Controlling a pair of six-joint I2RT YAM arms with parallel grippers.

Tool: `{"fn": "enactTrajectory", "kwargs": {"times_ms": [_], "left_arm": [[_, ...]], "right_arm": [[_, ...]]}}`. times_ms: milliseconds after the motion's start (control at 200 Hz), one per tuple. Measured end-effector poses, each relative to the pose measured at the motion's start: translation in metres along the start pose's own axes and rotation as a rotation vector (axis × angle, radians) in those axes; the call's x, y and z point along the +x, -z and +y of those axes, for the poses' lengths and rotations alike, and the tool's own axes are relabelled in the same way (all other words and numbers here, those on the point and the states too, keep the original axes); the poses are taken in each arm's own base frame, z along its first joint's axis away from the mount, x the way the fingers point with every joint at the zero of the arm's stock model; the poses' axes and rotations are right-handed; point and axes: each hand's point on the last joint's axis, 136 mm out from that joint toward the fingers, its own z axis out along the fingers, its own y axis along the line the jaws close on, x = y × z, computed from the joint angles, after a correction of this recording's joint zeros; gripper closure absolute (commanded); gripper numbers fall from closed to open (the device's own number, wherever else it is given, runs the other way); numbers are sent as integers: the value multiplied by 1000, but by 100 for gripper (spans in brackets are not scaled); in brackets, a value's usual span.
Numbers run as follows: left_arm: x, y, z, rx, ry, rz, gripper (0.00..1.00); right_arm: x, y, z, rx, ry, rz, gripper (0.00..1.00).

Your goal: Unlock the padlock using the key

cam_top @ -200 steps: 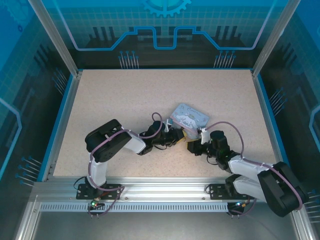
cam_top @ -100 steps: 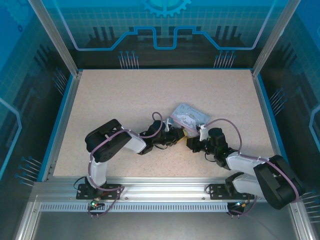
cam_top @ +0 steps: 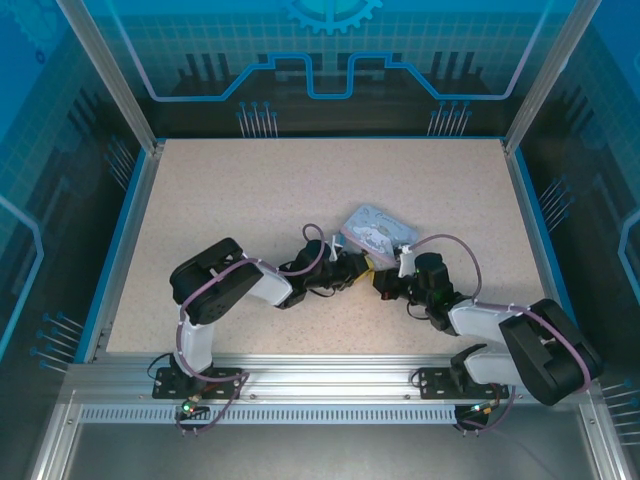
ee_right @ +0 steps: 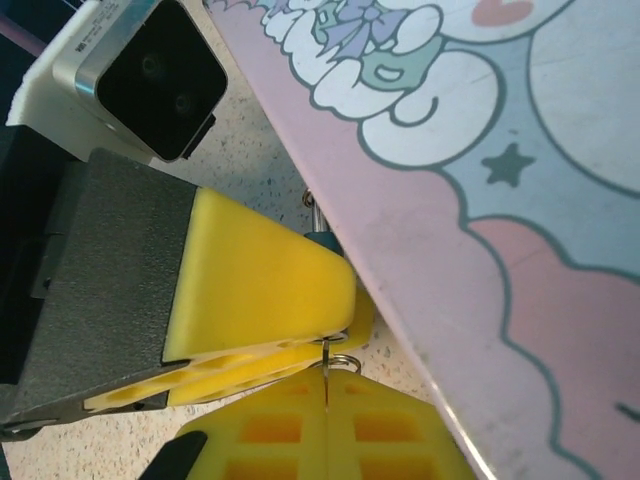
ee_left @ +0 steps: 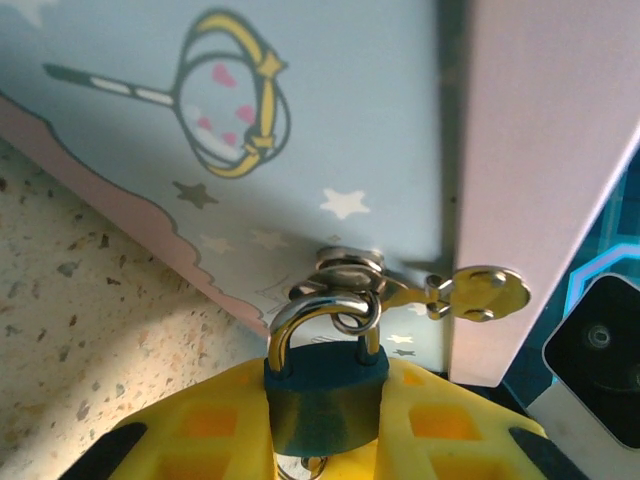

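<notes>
near edge first: we've got both arms reaching in twd mid-desk. left fingers and right fingers are tip to tip, just in front of the tin.

left wrist cam: left fingers are clamped on the padlock, w/ a yellow pad on each side of its dark bluish body. the shackle points up and both its legs sit in the body. it runs thru a silvery loop on the tin's pale blue edge, so the padlock is hanging right against the tin, just above the speckled desk.

right wrist cam: right fingers are closed all the way, pinching the key. it's a thin dark sliver standing up btwn the yellow pads, w/ a small ring just beside it. the key tip is right at the underside of the left's yellow pad. we can't tell if it's in the keyhole, the pad hides it.

further out: the tin's pink-and-blue cartoon face is beyond the fingers, then bare desk.
</notes>
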Motion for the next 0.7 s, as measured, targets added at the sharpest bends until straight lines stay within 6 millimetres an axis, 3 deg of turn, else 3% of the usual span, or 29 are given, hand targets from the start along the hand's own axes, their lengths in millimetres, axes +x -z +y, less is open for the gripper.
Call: {"fn": "enactTrajectory", "kwargs": {"times_ms": [450,700], "left_arm": [[-10,1,-4,16,21,-38,85],[-13,0,-21,73,20,-46,85]], "right_arm": [[-11,-3,0,-13,-191,-58,98],[-25,7,5,-8,-272,-115,98]]}}
